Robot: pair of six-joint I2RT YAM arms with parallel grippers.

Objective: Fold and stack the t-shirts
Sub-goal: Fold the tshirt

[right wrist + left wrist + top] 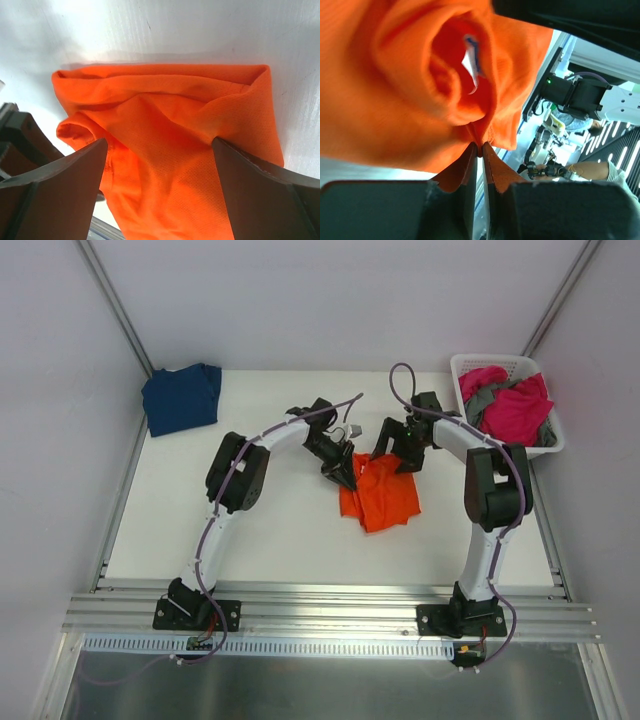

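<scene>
The bright orange t-shirt (pixel 380 493) lies crumpled on the white table (pixel 280 530) at its middle. My left gripper (pixel 349 476) is shut on the shirt's left edge; in the left wrist view its jaws pinch a fold of orange cloth (pixel 420 90). My right gripper (pixel 392 458) is open at the shirt's far edge, its fingers wide apart over the orange cloth (pixel 170 150). A folded navy blue t-shirt (pixel 182 396) lies at the far left corner. Magenta pink (pixel 515 405) and grey (pixel 482 400) shirts fill the basket.
The white slotted plastic basket (pixel 466 367) stands at the far right corner. Grey walls with metal rails close in both sides. An aluminium rail (pixel 330 605) runs along the near edge by the arm bases.
</scene>
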